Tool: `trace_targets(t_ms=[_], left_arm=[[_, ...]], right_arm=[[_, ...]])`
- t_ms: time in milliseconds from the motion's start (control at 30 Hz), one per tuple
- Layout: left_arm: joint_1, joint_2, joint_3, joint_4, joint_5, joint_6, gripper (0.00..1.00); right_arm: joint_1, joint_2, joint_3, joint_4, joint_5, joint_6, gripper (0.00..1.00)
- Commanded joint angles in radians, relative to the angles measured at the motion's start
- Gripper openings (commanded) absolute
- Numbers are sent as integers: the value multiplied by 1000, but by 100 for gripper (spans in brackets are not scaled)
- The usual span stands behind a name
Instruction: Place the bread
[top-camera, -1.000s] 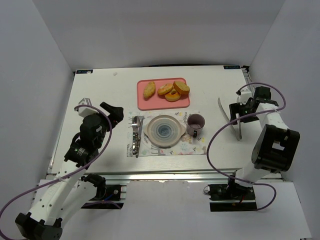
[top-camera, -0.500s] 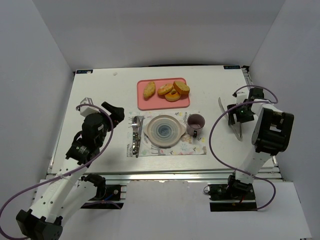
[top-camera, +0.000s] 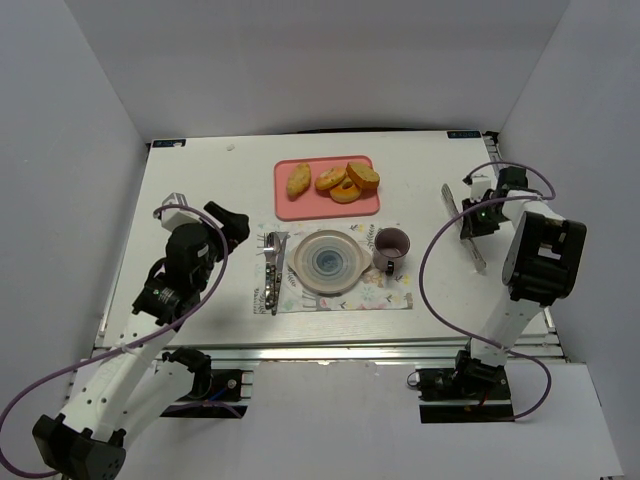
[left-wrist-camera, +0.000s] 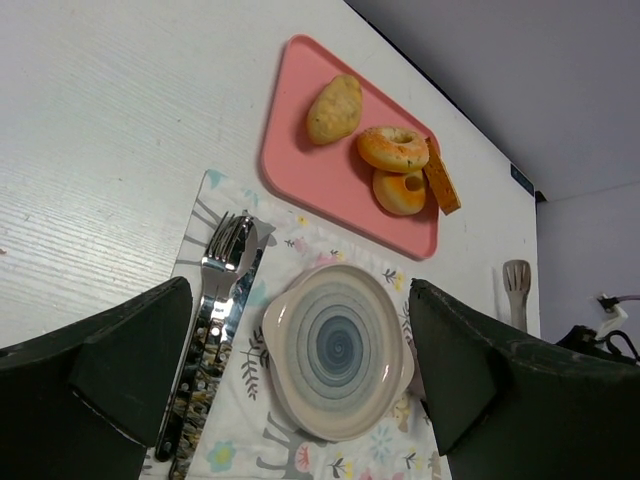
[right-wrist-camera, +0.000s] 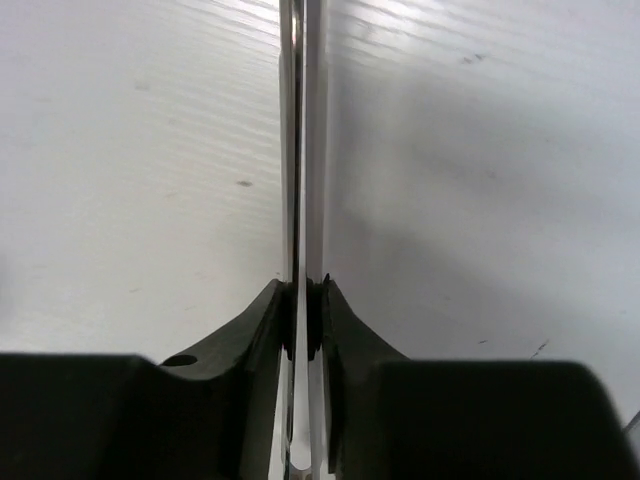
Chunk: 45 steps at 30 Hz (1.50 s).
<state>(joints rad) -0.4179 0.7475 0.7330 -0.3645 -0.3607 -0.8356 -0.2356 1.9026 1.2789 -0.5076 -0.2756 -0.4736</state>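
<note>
While the bread (top-camera: 335, 180) is sitting on the pink tray (top-camera: 288, 205) at the far centre of the table, the right gripper (right-wrist-camera: 303, 320) is clamping thin metal tongs (right-wrist-camera: 300, 150) at the far right, pressing their blades together. The left gripper (top-camera: 226, 222) is hovering left of the plate (top-camera: 300, 262), jaws wide apart. Squeezed shut like this, the tongs will probably have to open before gripping a piece of bread.

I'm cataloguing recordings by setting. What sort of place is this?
Probably a lab test cell, not a home: a white table boxed in by plain white walls, two robot arms bolted at its edge, and a floral placemat laid beside a pink tray of toasted bread.
</note>
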Motion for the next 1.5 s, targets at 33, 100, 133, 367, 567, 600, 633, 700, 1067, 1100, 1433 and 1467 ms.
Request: trace_targets(t_ms=[33,100,133,367,567,600,633,700,1067,1100,1433,1467], left_arm=[[1,-10,36,-21,-17,1,98],[1,-7,40,-24,-15,3,98],[1,-4,43,-25,-14,4,98],[1,-20,68,-70,-37,-3,98],[1,-43,71,-109,-61,-39,98],[1,-48,71,-109,-64,-43,98],[1,-48,71,-113,-69,-48,98],[1,-51,72,-114,-78,-57,98],[1,-19,75,-116,-69,-59,98],[1,-16,77,-119,-70,-56,98],[1,-42,42,-111,-80,-77,98],[1,-43,42,-111,-78,-77,98]], right_arm=[[53,-145,129,-104,-177,10,28],[111,-155,209,-152,-227,19,35],[134,-158,230,-157,-240,39,37],[367,-128,391,-175,-315,34,44],[516,-43,526,-230,-306,-95,45],[534,-34,536,-226,-275,-137,45],[553,-33,537,-220,-255,-157,45],[599,-28,524,-189,-193,-192,45],[758,75,577,-96,-30,-310,45],[769,78,565,-80,11,-332,46],[823,115,531,27,160,-503,50],[826,119,530,37,182,-513,50]])
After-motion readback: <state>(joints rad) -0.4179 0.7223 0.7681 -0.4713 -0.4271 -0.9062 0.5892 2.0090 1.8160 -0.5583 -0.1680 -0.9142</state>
